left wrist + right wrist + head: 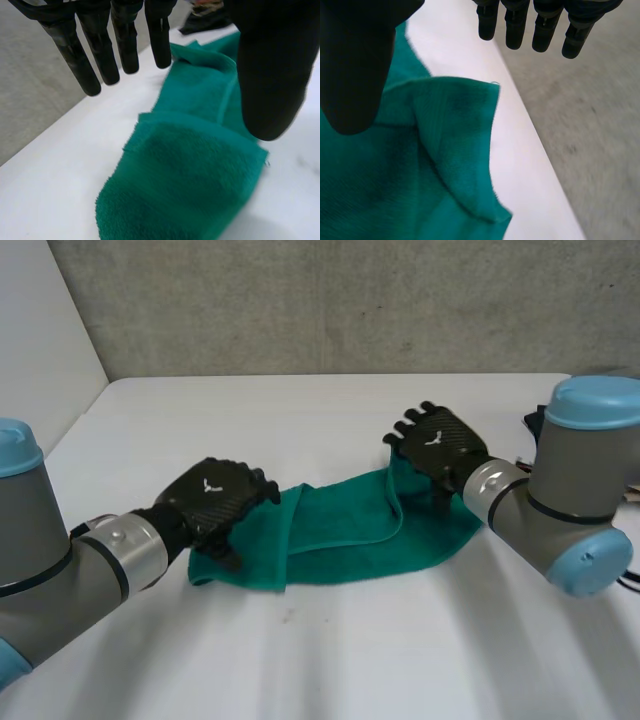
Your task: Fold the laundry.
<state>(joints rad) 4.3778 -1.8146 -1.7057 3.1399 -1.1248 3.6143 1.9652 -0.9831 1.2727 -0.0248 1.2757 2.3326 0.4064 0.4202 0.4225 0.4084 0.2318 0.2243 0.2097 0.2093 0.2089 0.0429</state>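
The white table (330, 410) stretched wide, and across its middle lay the green towel (340, 540), rumpled, with a fold doubled over at each end. From above, the left hand (215, 498) sat over the towel's left end and the right hand (438, 445) over its right end. Their black backs hid the cloth beneath, so contact was impossible to judge there. The wrist cameras settled it. The left hand's fingers (100, 55) reached out straight, thumb apart, gripping nothing, with the towel (185, 180) lying loose under the palm. The right hand's fingers (515, 25) were straight too and held nothing, above a turned-over flap of towel (455, 130). Something dark (533, 422) behind the right arm was too cut off to identify.
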